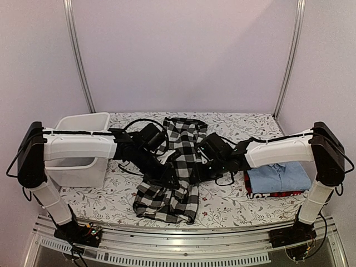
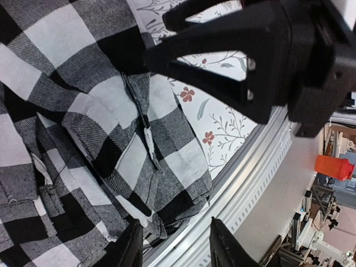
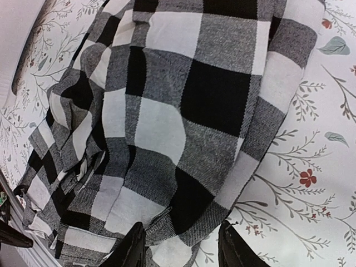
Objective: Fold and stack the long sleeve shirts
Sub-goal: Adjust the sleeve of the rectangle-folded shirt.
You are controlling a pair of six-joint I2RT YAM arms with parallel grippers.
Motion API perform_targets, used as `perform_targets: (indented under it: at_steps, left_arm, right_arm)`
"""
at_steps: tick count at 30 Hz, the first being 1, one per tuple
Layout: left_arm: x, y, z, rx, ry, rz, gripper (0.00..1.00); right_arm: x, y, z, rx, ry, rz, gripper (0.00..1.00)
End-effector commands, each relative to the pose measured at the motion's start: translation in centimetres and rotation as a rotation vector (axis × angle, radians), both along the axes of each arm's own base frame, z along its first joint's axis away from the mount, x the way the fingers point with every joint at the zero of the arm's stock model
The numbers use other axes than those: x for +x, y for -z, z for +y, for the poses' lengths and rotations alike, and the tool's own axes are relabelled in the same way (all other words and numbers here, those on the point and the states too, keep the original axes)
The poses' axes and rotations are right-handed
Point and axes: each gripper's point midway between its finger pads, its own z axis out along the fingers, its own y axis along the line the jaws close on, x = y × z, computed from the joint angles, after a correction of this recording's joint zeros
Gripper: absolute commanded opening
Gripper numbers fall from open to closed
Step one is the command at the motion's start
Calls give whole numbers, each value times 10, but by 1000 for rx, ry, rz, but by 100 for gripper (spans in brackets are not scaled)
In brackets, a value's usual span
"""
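Between the open, empty left end effector (image 2: 175, 240) and half-open right end effector (image 3: 181, 240), a black-and-white checked cloth shirt (image 1: 167, 203) is laid front-to-back.

Robotics lab cell, no question: two white-and-black arms (image 1: 78, 146) sit bolted to a slotted aluminium rail (image 1: 183, 245) at the near edge of the surface (image 1: 233, 208), which wears a flowered cloth. Bare pale walls (image 1: 183, 55) and metal corner poles (image 1: 78, 55) box it in. Past the rail, the left wrist camera catches blurred equipment racks (image 2: 320, 233) and an orange box (image 2: 334, 167).
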Motion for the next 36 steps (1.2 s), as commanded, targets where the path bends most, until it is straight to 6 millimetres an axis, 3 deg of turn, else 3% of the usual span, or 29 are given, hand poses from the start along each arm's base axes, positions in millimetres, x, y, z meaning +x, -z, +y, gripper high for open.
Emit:
perform_targets:
  at_steps: [1, 6, 9, 14, 17, 23, 28, 36]
  left_arm:
    - [14, 12, -13, -33, -11, -16, 42]
    - [14, 41, -12, 32, -12, 25, 43]
    - [13, 47, -13, 33, -13, 45, 41]
    - [9, 41, -22, -28, -14, 86, 16]
    - [9, 40, -21, -31, -23, 90, 10]
    - [17, 40, -3, 11, -74, 45, 10]
    - [22, 39, 9, 19, -102, 28, 12]
    - [25, 36, 17, 10, -111, 16, 14]
  right_arm:
    - [-12, -11, 19, 72, -27, 26, 42]
    - [-23, -4, 23, 69, -30, 52, 42]
    - [-28, -3, 23, 72, -29, 61, 41]
    - [-37, 1, 23, 70, -32, 79, 41]
    - [-41, 2, 23, 70, -36, 89, 41]
    - [-57, 2, 35, 69, -80, 94, 39]
    - [-69, 13, 45, 47, -101, 117, 40]
    - [-69, 24, 58, 32, -99, 139, 42]
